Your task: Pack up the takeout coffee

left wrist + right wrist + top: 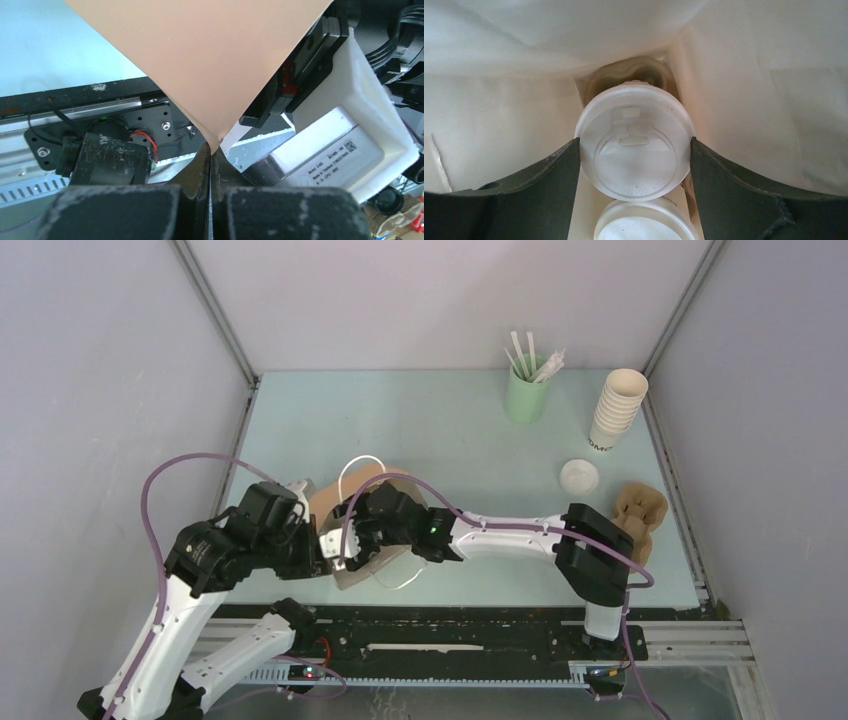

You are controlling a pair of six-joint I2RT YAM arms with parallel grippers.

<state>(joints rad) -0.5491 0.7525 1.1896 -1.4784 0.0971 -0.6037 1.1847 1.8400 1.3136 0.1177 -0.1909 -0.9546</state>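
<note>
Inside the bag, lidded cup gripped between right jaws; left jaws pinching bag.

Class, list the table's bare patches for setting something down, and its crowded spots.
Bare: far-left table beyond the paper bag; the middle, between bag and loose lid. Crowded: right side, with green cup, cup stack and carrier; also around the bag.

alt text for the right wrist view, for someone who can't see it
A lidded cup sits inside the pale bag, held at its lid between two dark fingers. A second cup shows just below it, cut off by the bottom edge.
</note>
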